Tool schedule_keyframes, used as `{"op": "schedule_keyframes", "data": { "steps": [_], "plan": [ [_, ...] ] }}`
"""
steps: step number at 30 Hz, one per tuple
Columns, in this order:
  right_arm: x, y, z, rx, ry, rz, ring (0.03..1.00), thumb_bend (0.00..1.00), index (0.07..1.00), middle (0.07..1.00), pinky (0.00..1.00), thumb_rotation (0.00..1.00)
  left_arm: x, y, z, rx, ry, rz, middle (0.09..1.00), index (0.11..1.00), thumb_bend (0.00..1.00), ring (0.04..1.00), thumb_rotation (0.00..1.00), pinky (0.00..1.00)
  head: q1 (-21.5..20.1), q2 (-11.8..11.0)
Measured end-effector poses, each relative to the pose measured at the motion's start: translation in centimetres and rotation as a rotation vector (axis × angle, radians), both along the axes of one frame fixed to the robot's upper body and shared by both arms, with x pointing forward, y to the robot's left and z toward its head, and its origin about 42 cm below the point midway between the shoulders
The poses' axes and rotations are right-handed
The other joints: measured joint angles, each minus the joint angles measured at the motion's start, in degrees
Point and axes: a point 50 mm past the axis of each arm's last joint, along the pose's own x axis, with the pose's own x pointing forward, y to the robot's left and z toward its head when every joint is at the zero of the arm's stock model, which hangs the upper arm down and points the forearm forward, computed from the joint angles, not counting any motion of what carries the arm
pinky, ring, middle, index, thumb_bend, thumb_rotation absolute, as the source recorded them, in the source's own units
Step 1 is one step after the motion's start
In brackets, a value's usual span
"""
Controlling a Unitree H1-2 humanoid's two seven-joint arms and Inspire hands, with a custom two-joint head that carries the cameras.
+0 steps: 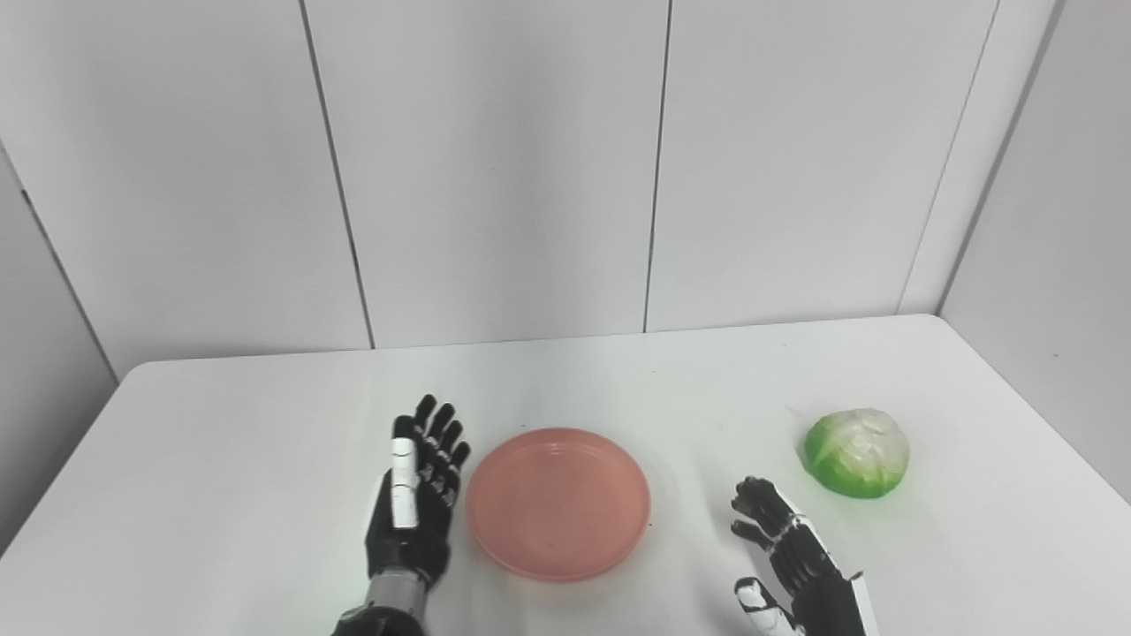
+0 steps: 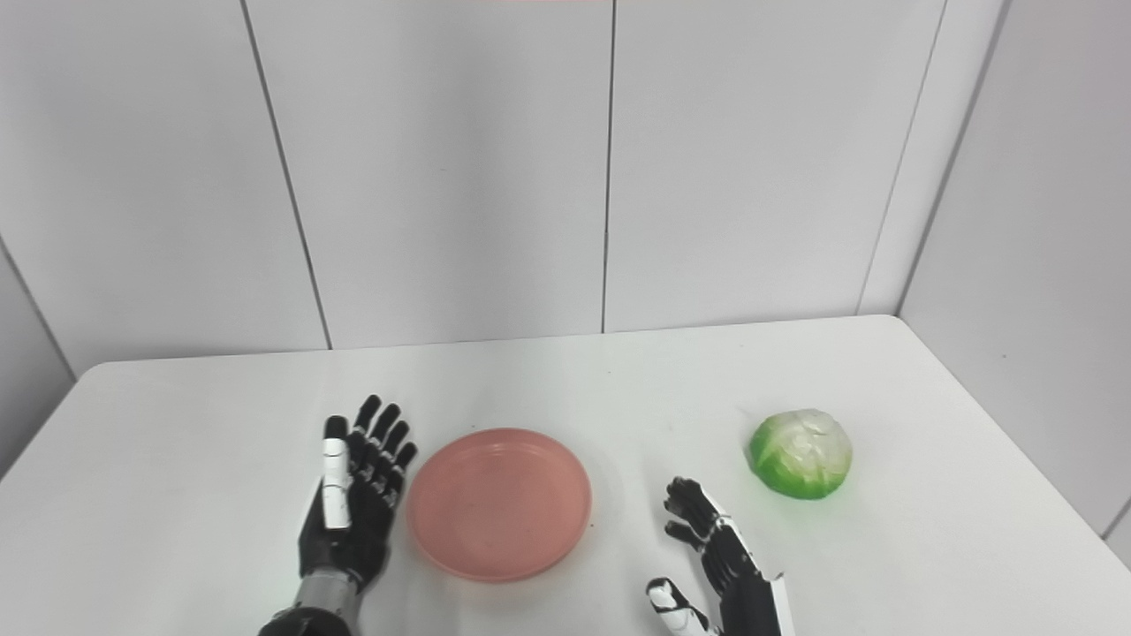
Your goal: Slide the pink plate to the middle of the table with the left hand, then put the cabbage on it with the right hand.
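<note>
Plate (image 1: pixel 558 503) one, cabbage (image 1: pixel 856 452) one.

I'm seeing a smooth, matt pink plate (image 1: pixel 558 503) just right of my glossy black plastic left hand (image 1: pixel 413 508); the cabbage (image 1: pixel 857 452) beyond my right hand (image 1: pixel 795 561) looks shiny and crinkled.

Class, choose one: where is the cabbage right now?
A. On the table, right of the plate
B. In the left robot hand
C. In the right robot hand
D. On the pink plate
A: the cabbage sits on the table, right of the empty pink plate, beyond the open right robot hand.
</note>
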Motion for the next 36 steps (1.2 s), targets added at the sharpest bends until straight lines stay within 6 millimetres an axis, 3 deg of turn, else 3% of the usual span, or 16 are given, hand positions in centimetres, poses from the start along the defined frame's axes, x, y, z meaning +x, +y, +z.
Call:
{"op": "schedule_keyframes", "data": {
  "steps": [8, 13, 21, 26, 30, 36],
  "plan": [
    [-0.1, -0.9, 1.7, -0.083, -0.054, -0.079, 0.823, 0.70, 0.852, 0.846, 0.76, 0.74, 0.6, 0.8, -0.1, -0.002, 0.000, -0.007, 0.980, 0.963, 0.89, 0.999, 0.84, 1.00, -2.03, -0.79],
    [0.3, -2.2, 3.3, -0.287, -0.111, -0.167, 0.852, 0.70, 0.873, 0.885, 0.76, 0.77, 1.1, 1.9, -0.1, 0.022, -0.002, -0.004, 0.969, 0.959, 0.87, 0.991, 0.85, 1.00, -4.57, -1.58],
    [0.3, -5.7, 7.1, -0.594, -0.171, -0.320, 0.881, 0.76, 0.908, 0.909, 0.79, 0.75, 1.2, 2.7, -0.2, 0.029, 0.002, 0.000, 0.960, 0.946, 0.85, 0.996, 0.85, 1.00, -5.98, -2.02],
    [1.0, -8.4, 10.4, -0.791, -0.156, -0.404, 0.910, 0.77, 0.912, 0.932, 0.85, 0.74, 1.3, 3.2, -0.3, -0.003, 0.006, 0.021, 0.964, 0.959, 0.82, 0.997, 0.86, 1.00, -5.72, -2.29],
    [2.0, -10.2, 11.6, -0.922, -0.114, -0.399, 0.890, 0.79, 0.905, 0.918, 0.79, 0.79, 1.3, 3.3, -0.2, -0.003, 0.005, 0.023, 0.972, 0.967, 0.83, 0.999, 0.86, 1.00, -5.63, -2.37],
    [3.4, -12.7, 12.8, -1.042, -0.032, -0.412, 0.916, 0.84, 0.895, 0.928, 0.83, 0.79, 1.4, 3.8, -0.3, 0.004, 0.005, 0.026, 0.968, 0.966, 0.82, 0.997, 0.85, 1.00, -5.45, -2.72]
  ]
}}
